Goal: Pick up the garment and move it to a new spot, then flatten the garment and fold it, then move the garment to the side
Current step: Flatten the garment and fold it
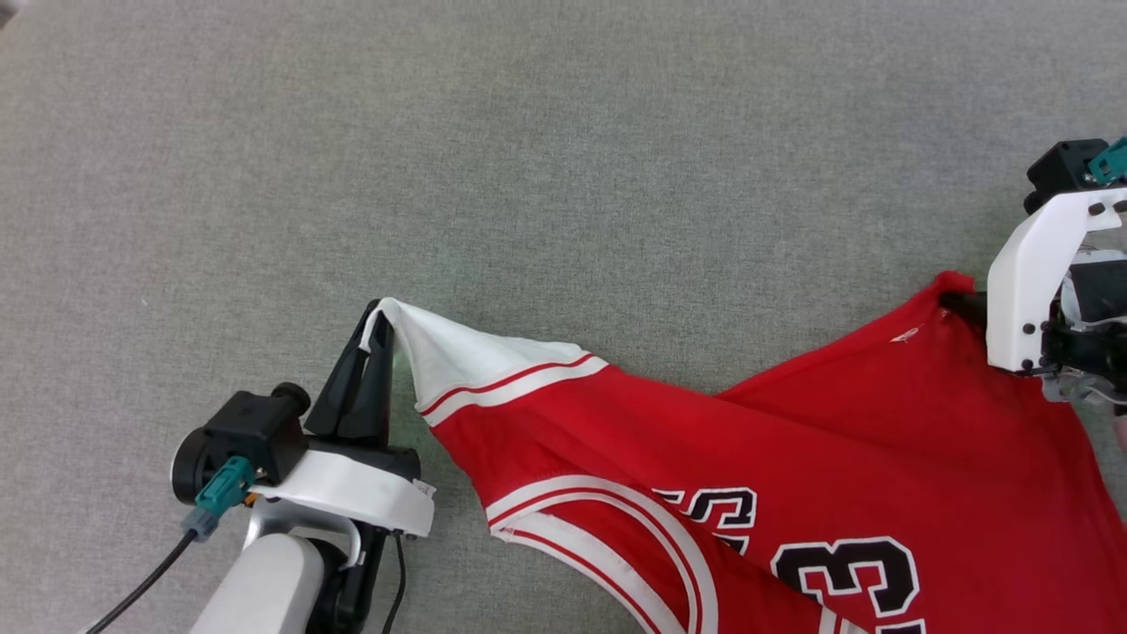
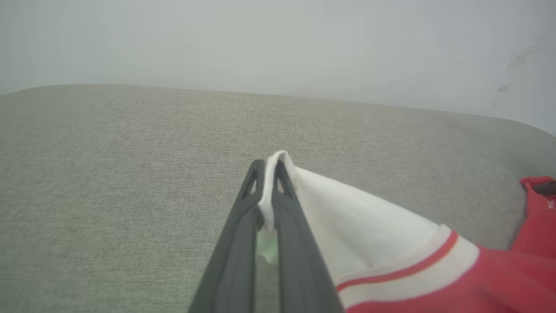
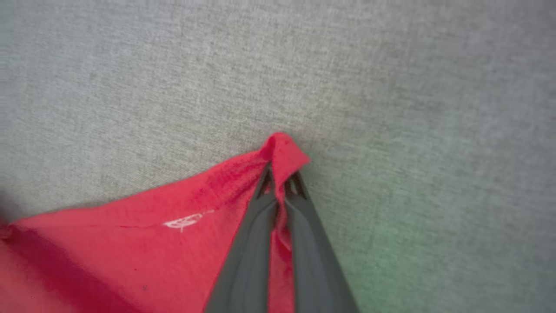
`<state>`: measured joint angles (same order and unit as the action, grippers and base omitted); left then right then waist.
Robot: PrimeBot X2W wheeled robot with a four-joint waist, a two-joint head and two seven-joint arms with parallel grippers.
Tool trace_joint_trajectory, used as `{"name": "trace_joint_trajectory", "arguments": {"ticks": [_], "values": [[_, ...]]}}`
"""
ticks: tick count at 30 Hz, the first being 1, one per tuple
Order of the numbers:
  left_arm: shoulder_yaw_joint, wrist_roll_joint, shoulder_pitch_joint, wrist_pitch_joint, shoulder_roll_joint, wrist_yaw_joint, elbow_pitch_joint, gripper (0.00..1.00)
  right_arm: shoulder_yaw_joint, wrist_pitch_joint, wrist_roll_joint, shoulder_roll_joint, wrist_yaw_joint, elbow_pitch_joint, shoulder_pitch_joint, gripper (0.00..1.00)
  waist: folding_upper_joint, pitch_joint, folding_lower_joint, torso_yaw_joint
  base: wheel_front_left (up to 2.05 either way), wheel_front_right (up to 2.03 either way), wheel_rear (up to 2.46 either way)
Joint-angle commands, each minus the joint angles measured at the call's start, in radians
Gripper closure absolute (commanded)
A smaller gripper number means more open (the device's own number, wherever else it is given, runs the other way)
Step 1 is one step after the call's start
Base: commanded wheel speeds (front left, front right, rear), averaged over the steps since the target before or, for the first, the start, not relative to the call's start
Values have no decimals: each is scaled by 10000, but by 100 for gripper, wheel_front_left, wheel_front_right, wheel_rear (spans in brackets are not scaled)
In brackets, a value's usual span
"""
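On the grey cloth-covered surface [image 1: 528, 132], the garment [image 1: 792, 431] lies across the lower right of the head view, black numbers showing, its upper edge stretched between two pinched points. The left gripper [image 2: 270, 168] is closed tight on the tip of the white sleeve [image 1: 467, 357], with white cloth squeezed between its fingers. The right gripper [image 3: 282, 174] is clamped on a bunched red corner [image 3: 284, 150] at the jersey's other end, near a small white mark [image 3: 184, 222].
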<state>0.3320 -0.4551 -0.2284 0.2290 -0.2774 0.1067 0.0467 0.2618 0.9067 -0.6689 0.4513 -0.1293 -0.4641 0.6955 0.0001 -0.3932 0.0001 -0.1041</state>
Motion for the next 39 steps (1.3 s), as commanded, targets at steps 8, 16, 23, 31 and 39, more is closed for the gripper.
{"name": "trace_joint_trajectory", "arguments": {"ticks": [8,16,23,31,39], "values": [[-481,-325,-736,-579,-764,-232,250,100,209,-1628,359,9,-12,-448,344,100,-1,1406,-1,539,0,0,0],[-818,-782,-2661,-1226,-1005,-627,1620,100,54,-3222,1132,-341,-10,-1302,928,100,-1,2865,-1,1229,0,0,0],[-911,-922,-4570,-1476,-1086,-1028,3459,100,-9,-4120,1549,-628,-9,-1804,1744,100,-1,3253,-1,1737,0,0,0],[-869,-553,-7370,-1664,-1335,-1077,5032,100,-178,-5175,1883,-497,-6,-2034,3317,100,-1,2474,-1,2150,0,0,0],[-805,-3,-10446,-1542,-1644,-1049,5289,100,-679,-6227,2172,-240,-4,-1772,5426,100,-1,736,-1,2258,0,0,0]]}}
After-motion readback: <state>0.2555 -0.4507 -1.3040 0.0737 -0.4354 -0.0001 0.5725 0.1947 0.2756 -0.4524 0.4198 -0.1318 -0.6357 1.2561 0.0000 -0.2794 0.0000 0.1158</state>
